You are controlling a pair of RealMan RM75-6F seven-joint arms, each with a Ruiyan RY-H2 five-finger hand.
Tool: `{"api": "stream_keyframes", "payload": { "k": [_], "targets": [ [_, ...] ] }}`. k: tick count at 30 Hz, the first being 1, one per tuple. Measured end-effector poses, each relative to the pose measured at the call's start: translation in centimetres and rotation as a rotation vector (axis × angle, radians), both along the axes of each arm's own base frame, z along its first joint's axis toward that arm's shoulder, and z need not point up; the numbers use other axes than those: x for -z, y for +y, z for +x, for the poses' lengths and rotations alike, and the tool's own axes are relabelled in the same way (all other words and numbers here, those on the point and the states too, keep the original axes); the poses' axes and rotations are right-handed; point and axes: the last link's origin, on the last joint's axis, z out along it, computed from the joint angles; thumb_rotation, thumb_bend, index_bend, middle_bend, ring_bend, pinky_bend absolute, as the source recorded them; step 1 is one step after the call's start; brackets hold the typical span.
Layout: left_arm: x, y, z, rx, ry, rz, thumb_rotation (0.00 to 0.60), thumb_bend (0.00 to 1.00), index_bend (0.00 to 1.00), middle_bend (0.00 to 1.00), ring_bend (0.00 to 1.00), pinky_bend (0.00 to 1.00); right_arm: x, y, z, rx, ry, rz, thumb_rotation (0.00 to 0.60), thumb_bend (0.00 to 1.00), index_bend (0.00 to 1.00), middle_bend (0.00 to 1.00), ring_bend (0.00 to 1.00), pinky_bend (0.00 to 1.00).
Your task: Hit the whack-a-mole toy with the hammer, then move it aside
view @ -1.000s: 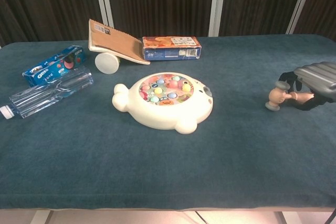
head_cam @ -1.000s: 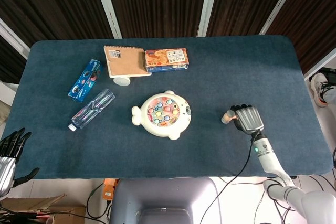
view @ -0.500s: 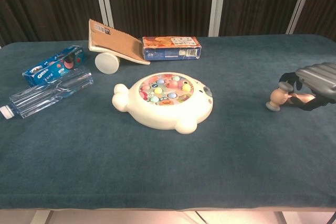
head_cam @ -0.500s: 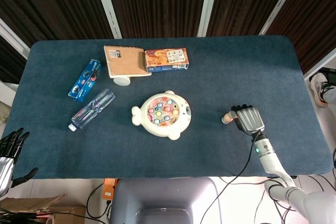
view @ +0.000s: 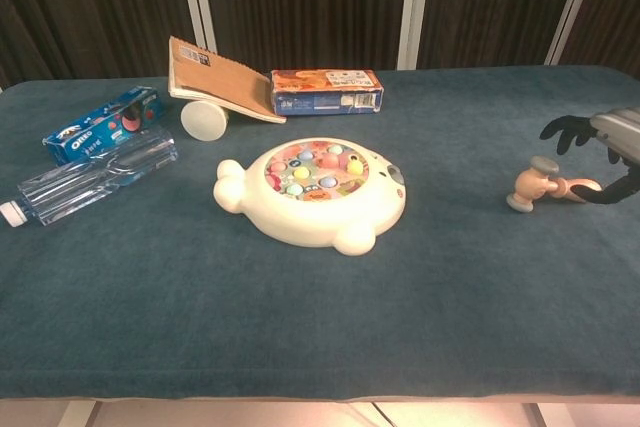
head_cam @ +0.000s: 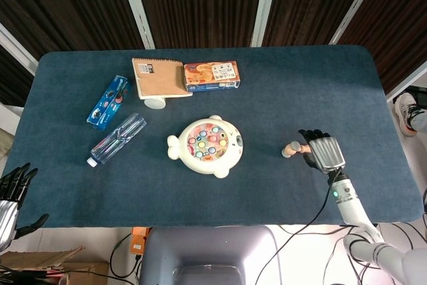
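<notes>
Setting: dark slatted panels with pale strips stood behind a desk point(head_cam: 320, 78) covered in blue-grey cloth.
Right hand: the right hand point(head_cam: 323, 151) lay near the desk's right edge, its dark fingers point(view: 568, 131) spread apart; one reached over the hammer's handle and another curved beneath it, but nothing was clamped.
Hammer: the small toy hammer point(view: 541, 184) lay on the cloth, head toward the toy and handle pointing into the right hand. Whether a fingertip touched the handle could not be told; it did not look lifted.
Toy: the whack-a-mole toy point(head_cam: 205, 145), a cream fish-shaped body with coloured pegs on top, sat near the desk's middle, well apart from the hammer and to its left.
Left hand: the left hand point(head_cam: 12, 191) hung off the desk's near-left corner, fingers apart and holding nothing.
Bystanders: a clear water bottle point(head_cam: 117, 139), a blue Oreo pack point(head_cam: 107, 102), a brown notebook point(head_cam: 157, 77) propped on a white round object point(view: 204, 120), and an orange box point(head_cam: 211, 75) lay across the far-left part of the desk.
Done: the right hand had held the hammer and just let it go; the hammer was down and the toy looked untouched.
Left: by these views, gripping the hammer, carrying it to the toy, striking the pegs, then moving it aside.
</notes>
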Motion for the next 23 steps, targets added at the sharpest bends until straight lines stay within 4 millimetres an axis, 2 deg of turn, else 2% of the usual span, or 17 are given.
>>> {"api": "stream_keyframes", "payload": {
  "k": [3, 6, 9, 12, 13, 16, 18, 23],
  "targets": [
    [0.0, -0.1, 0.0, 0.002, 0.0, 0.006, 0.6, 0.16, 0.0, 0.0, 0.0, 0.13, -1.3, 1.4, 0.0, -0.017, -0.042, -0.024, 0.6, 0.24, 0.12, 0.18, 0.12, 0.31],
    [0.0, 0.0, 0.0, -0.003, 0.003, 0.011, 0.6, 0.15, 0.0, 0.0, 0.0, 0.13, -2.9, 3.9, 0.0, -0.039, -0.09, -0.056, 0.6, 0.23, 0.09, 0.11, 0.04, 0.23],
    [0.3, 0.1, -0.1, -0.016, 0.019, 0.012, 0.6, 0.14, 0.0, 0.0, 0.0, 0.13, -4.8, 7.9, -0.4, -0.049, -0.123, -0.098, 0.6, 0.23, 0.06, 0.06, 0.0, 0.15],
    [0.8, 0.3, -0.2, -0.033, 0.042, 0.006, 0.6, 0.12, 0.0, 0.0, 0.0, 0.13, -7.0, 13.0, -1.5, -0.01, -0.116, -0.128, 0.6, 0.23, 0.01, 0.0, 0.0, 0.09],
    [0.9, 0.4, -0.2, -0.036, 0.051, 0.002, 0.6, 0.12, 0.0, 0.0, 0.0, 0.13, -7.7, 14.8, -1.7, 0.017, -0.111, -0.128, 0.6, 0.23, 0.01, 0.0, 0.0, 0.08],
    [1.5, 0.6, -0.1, -0.047, 0.073, -0.011, 0.6, 0.12, 0.0, 0.0, 0.0, 0.13, -9.2, 18.6, -2.1, 0.073, -0.095, -0.119, 0.6, 0.23, 0.01, 0.0, 0.0, 0.08],
    [1.9, 0.6, 0.0, -0.045, 0.081, -0.028, 0.6, 0.11, 0.0, 0.0, 0.0, 0.13, -9.5, 19.5, -2.0, 0.089, -0.104, -0.115, 0.6, 0.23, 0.0, 0.0, 0.0, 0.08],
    [2.7, 0.5, 0.4, -0.021, 0.091, -0.044, 0.6, 0.09, 0.0, 0.0, 0.0, 0.13, -10.7, 20.4, -2.3, 0.112, -0.109, -0.099, 0.6, 0.23, 0.0, 0.0, 0.0, 0.08]
  ]
}}
